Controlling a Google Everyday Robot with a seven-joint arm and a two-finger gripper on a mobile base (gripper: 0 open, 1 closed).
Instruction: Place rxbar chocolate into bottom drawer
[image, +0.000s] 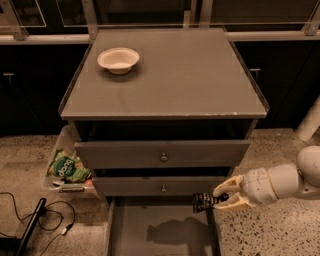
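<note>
My gripper comes in from the right at the lower right of the cabinet, shut on the rxbar chocolate, a small dark-wrapped bar with pale lettering. The bar hangs over the right side of the bottom drawer, which is pulled out, a shallow grey tray with a bare floor. The bar is just in front of the middle drawer's right end.
A white bowl stands at the back left of the cabinet top. Two knobbed upper drawers stick out slightly. A clear bin with a green snack bag sits on the floor to the left, with black cables beside it.
</note>
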